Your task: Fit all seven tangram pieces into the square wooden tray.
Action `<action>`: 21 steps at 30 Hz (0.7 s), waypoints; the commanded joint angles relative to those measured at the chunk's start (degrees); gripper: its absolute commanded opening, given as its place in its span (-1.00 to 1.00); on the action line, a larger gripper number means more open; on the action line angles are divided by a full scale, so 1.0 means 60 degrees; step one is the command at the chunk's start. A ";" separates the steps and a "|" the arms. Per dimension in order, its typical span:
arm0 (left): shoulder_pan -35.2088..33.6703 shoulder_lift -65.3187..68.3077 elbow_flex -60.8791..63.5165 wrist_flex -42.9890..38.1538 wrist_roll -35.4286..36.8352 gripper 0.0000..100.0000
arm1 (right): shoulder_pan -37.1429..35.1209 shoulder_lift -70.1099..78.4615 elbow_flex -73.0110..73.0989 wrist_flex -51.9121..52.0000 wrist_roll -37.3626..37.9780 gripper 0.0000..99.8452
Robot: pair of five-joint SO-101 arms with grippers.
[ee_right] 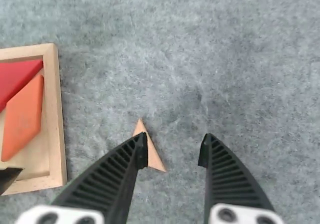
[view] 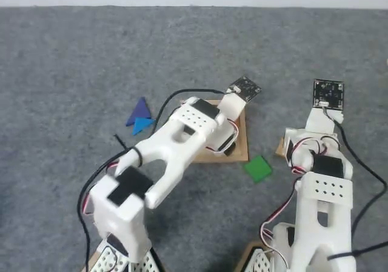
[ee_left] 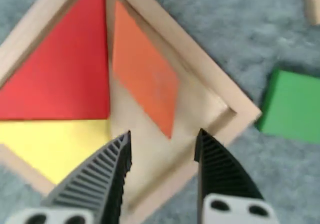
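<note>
The square wooden tray [ee_left: 200,59] holds a red triangle [ee_left: 65,69], a yellow triangle [ee_left: 55,144] and an orange parallelogram [ee_left: 145,79]. My left gripper [ee_left: 162,144] hangs open over the tray's bare corner, beside the orange piece, holding nothing. A green square [view: 257,168] lies on the carpet just off the tray's [view: 241,153] near right corner. Two blue triangles [view: 140,117] lie together to the tray's left. My right gripper [ee_right: 172,149] is open low over the carpet, and a small tan triangle [ee_right: 148,153] lies below one finger.
The grey carpet runs open to the far side and to the left. My left arm [view: 182,139] stretches over the tray and hides most of it from above. My right arm [view: 321,181] stands to the tray's right.
</note>
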 commanded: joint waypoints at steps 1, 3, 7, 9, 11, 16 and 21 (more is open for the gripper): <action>0.0073 0.0703 -0.1179 -0.0015 -0.0044 -0.61 | -0.0095 -0.0286 -0.0117 0.0007 -0.0015 -0.66; 0.0103 0.0967 -0.1619 0.0176 -0.0059 -0.61 | -0.0095 -0.0286 -0.0117 -0.0007 -0.0015 -0.66; 0.0117 0.1407 -0.2527 0.0410 -0.0029 -0.61 | -0.0095 -0.0286 -0.0117 -0.0007 -0.0015 -0.66; 0.0117 0.1700 -0.2982 0.0557 -0.0015 -0.61 | -0.0095 -0.0286 -0.0117 -0.0007 0.0000 -0.66; 0.0117 0.2037 -0.3480 0.0777 -0.0015 -0.61 | -0.0095 -0.0286 -0.0117 -0.0022 0.0000 -0.66; 0.0073 0.3077 -0.4916 0.1289 0.0000 -0.61 | -0.0095 -0.0286 -0.0117 -0.0022 0.0000 -0.66; 0.0117 0.3956 -0.6469 0.1758 0.0249 -0.61 | -0.0095 -0.0286 -0.0117 -0.0022 0.0000 -0.66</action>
